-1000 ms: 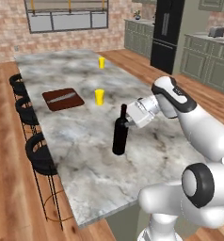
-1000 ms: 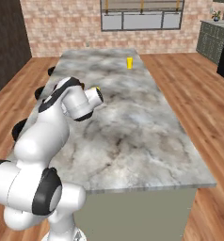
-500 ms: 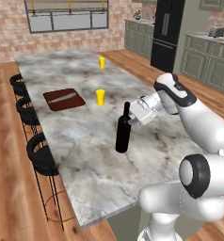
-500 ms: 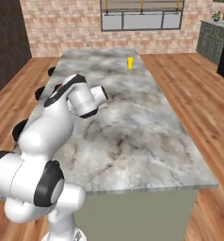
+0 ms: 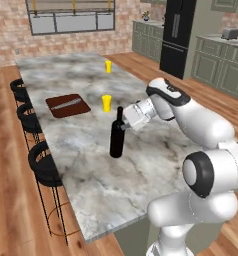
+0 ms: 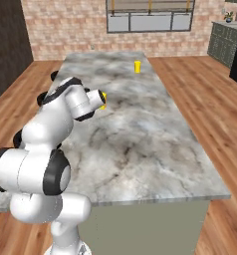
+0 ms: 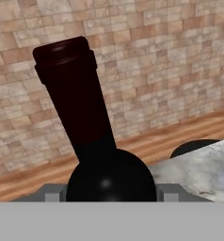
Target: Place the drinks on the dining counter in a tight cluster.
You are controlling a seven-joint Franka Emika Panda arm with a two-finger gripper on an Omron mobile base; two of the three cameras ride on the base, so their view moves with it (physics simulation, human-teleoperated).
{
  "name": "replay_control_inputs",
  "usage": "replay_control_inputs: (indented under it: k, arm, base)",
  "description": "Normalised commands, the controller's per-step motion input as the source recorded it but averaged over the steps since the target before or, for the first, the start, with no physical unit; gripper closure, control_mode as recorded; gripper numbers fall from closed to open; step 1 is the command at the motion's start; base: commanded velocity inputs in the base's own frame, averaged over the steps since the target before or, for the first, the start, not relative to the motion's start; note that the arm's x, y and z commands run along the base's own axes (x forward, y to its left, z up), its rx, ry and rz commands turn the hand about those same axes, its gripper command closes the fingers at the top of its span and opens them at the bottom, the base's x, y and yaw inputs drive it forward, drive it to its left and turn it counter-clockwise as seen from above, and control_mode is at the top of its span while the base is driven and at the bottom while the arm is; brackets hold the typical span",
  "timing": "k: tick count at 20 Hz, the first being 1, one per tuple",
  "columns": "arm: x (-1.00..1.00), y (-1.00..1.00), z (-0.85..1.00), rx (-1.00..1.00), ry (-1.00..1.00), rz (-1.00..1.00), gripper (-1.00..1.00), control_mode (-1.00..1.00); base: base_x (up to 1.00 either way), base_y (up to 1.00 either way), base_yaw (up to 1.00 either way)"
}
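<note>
Marble worktop [image 5: 91, 150]: long island, stools on its far side from the arm. Wine bottle [image 5: 117, 135] is held upright above it, directly in front of the end effector [image 5: 125, 125], whose fingers sit closed around the bottle's shoulder, below the neck. Yellow cup [image 5: 106, 103] just beyond. Risk: the grip is high on a tall bottle; a fast sideways move could tip it or knock the cup.

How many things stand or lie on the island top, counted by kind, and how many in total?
Knife: 1
Yellow cups: 2
Brown cutting board: 1
Total: 4
</note>
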Motion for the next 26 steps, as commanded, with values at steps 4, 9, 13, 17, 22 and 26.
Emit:
replay_control_inputs:
  k: [4,9,13,17,22,26]
  arm:
    - [1.00,0.66,-0.03,0.00,0.01,0.00,1.00,-1.00]
    - [0.52,0.13,-0.02,-0.01,-0.05,0.00,1.00,-1.00]
    - [0.20,0.00,-0.32,0.00,-0.06,-0.03,1.00,-1.00]
    - [0.07,0.00,-0.61,0.00,0.00,0.00,1.00,-1.00]
    - [0.05,0.00,-0.58,0.00,-0.01,0.00,1.00,-1.00]
    - [0.08,0.00,-0.45,0.00,0.00,0.00,1.00,-1.00]
  base:
    - [0.00,0.00,0.00]
    - [0.00,0.00,0.00]
    - [0.00,0.00,0.00]
    - [0.00,0.00,0.00]
    - [0.00,0.00,0.00]
    - [0.00,0.00,0.00]
